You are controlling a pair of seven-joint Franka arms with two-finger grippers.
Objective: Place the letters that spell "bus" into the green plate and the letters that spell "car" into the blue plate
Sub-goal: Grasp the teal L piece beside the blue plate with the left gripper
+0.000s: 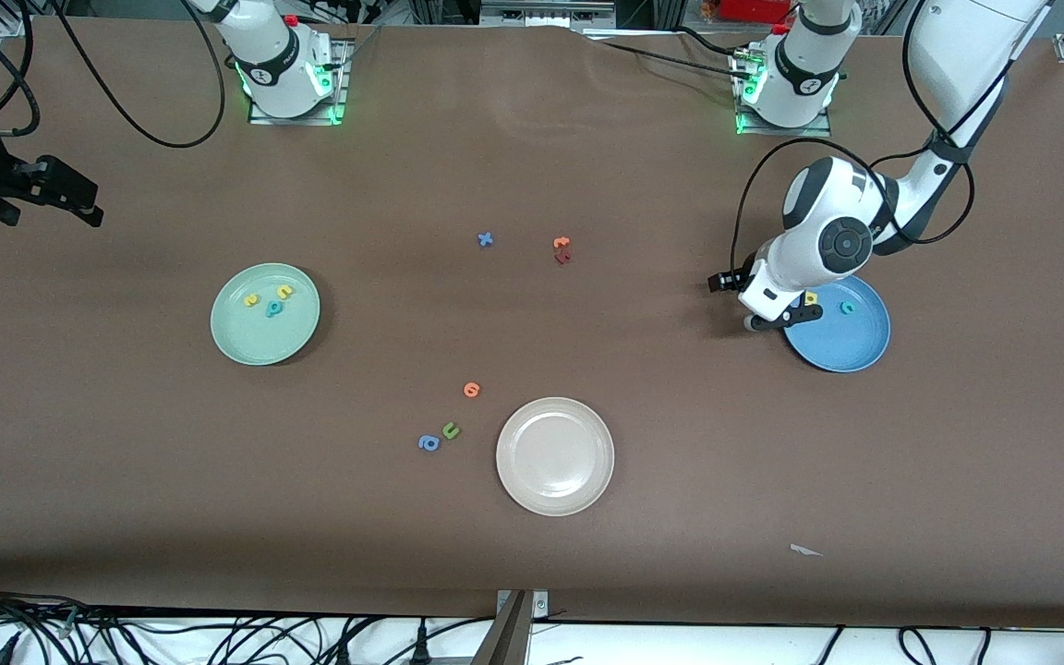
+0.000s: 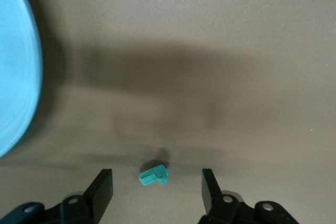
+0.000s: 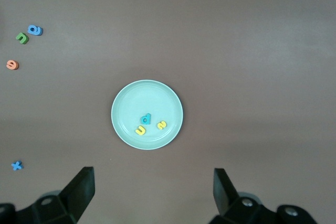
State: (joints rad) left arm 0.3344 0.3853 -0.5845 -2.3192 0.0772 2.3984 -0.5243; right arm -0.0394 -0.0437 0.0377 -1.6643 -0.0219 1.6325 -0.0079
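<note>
The teal "r" [image 2: 154, 175] lies flat on the surface between the left end effector's [image 2: 157, 192] part-open fingers, not yet gripped, just beside the blue plate [image 1: 864, 342]. Right end effector [image 3: 152, 192] hangs wide open, empty, off to the side of the green plate [image 3: 126, 98], waiting.

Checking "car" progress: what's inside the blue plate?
The blue plate holds a yellow letter and a cyan letter. The left arm covers its edge, so anything there is hidden.
</note>
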